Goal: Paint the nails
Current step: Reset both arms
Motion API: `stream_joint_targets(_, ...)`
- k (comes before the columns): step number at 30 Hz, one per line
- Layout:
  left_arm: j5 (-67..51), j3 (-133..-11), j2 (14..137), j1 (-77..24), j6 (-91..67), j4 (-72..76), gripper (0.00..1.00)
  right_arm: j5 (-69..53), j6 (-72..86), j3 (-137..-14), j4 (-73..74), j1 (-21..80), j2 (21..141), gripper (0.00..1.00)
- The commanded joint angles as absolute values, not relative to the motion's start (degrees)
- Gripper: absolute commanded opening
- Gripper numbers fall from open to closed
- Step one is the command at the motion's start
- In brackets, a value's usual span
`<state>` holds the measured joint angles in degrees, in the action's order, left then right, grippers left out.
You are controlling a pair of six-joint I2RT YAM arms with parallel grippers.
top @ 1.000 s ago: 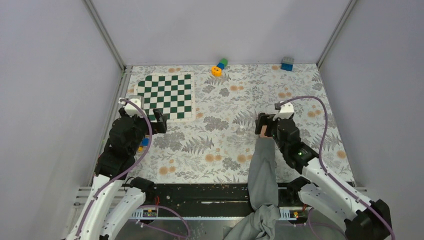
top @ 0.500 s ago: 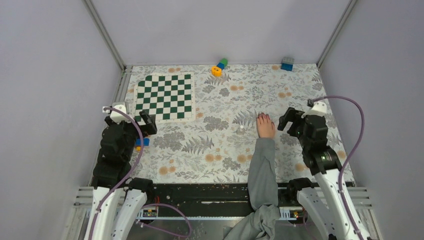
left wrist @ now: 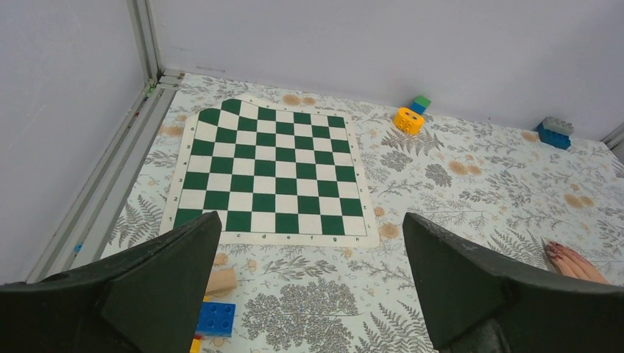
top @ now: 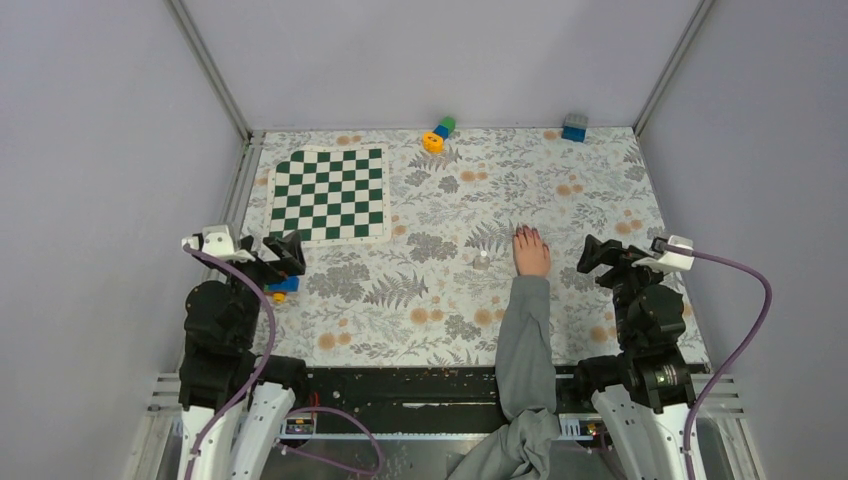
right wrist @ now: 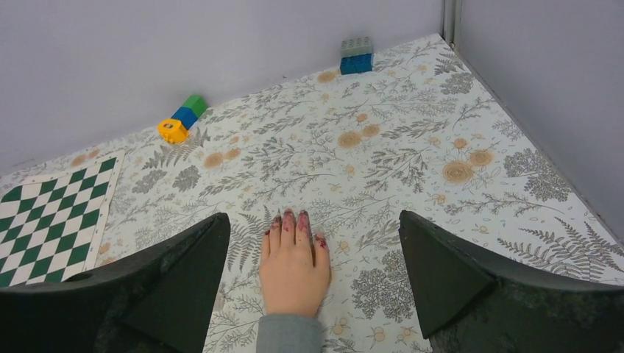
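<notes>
A flowered cloth (top: 430,300) covers the table between plain grey walls. On it lies a bare hand (right wrist: 294,268), palm down, with its grey sleeve (top: 524,340) trailing back toward my bases. The nails (right wrist: 293,218) look dark red, perhaps smeared past their edges, though my wrist view is too coarse to be sure. My right gripper (top: 607,256) is held high above the table, off to the right of the hand, jaws spread wide and holding nothing. My left gripper (top: 280,255) sits well apart, jaws equally spread, near a blue brick (left wrist: 215,318) and the chessboard (top: 330,193). A yellow, blue and green block stack (top: 438,134) and a blue-grey block (top: 574,127) rest by the far wall.

Black left arm (top: 215,335) and right arm (top: 652,322) carry purple cables (top: 768,290).
</notes>
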<state>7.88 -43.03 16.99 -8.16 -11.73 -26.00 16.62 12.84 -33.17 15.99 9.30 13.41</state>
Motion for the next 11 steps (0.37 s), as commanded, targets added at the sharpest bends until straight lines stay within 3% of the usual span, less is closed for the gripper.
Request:
stream_joint_targets(1,7.3,-42.5,17.1,-7.8,-11.0,-23.2,0.99,17.7,11.5,-33.0,13.4,9.1,13.4,0.92)
stream_joint_targets(11,5.9,-42.4,17.5,-7.8,-10.8,-23.2,0.99,18.1,11.5,-33.0,13.5,9.1,12.8,0.93)
